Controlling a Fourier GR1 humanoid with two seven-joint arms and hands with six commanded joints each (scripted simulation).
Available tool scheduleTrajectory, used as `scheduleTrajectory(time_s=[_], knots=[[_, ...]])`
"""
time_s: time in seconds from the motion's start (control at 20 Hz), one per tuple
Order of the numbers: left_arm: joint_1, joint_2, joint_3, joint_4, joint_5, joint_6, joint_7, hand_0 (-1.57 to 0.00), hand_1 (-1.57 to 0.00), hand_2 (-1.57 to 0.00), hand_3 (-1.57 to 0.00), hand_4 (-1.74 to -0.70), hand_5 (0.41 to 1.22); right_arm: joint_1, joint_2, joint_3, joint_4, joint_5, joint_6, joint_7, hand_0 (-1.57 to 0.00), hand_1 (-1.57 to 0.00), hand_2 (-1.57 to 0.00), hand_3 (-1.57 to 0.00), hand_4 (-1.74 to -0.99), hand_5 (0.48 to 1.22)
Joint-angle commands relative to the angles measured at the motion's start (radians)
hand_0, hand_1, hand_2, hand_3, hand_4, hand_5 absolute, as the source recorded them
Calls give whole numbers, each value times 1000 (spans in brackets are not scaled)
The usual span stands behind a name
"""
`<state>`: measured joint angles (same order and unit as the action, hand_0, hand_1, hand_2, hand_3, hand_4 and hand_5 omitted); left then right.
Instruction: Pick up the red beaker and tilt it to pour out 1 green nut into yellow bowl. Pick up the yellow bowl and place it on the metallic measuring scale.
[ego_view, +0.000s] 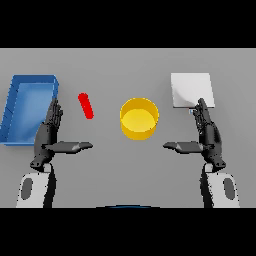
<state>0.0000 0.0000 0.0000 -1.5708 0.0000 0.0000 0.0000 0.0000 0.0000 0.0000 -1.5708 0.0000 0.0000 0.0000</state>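
Open left hand (50, 134), right hand (207, 134), yellow bowl (139, 118) between

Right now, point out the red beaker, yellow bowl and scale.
red beaker (86, 105), head view, middle of its side.
yellow bowl (139, 131), head view, front outer wall.
metallic measuring scale (191, 87), head view, top plate.

1. Grey table (110, 175): a plain, matte surface that fills the whole view, without visible edges, seams or markings.
2. Light: even and diffuse across the surface, with only soft, faint shading.
3. Walls, floor and windows: outside the view, so nothing can be told of them.
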Motion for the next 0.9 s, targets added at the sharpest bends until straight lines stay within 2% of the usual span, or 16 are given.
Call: scheduleTrajectory(time_s=[0.0,0.25,0.3,0.35,0.45,0.55,0.7,0.85], knots=[[2,0,0,-1,1,0,-2,1,1,1,1,-1151,599,1,0,0,-1,-1,0,-1,1,1,1,1,-1167,599],[24,15,6,-18,11,-11,-9,1,1,1,1,-1151,599,24,5,11,-15,3,5,-18,1,1,1,1,-1167,599],[54,38,-26,-59,-30,-17,-18,1,1,1,1,-1151,599,58,-38,53,-48,122,-31,-81,1,1,1,1,-1167,599],[72,57,-42,-88,-49,-27,-12,1,1,1,1,-1156,599,80,-62,74,-68,192,-54,-100,1,1,1,1,-1163,595],[116,72,-69,-145,-72,-36,-1,1,1,1,1,-1161,599,112,-74,107,-97,268,-79,-110,1,1,1,1,-1160,591],[117,76,-82,-156,-92,-30,33,1,1,1,1,-1163,600,126,-68,121,-115,290,-88,-99,1,1,1,1,-1162,591],[110,80,-96,-141,-123,-28,46,1,1,1,1,-1161,602,121,-63,117,-132,267,-77,-76,1,1,1,1,-1192,600],[75,75,-104,-100,-138,-29,44,1,1,1,1,-1170,605,129,-64,111,-133,234,-54,-96,1,1,1,1,-1224,611]])
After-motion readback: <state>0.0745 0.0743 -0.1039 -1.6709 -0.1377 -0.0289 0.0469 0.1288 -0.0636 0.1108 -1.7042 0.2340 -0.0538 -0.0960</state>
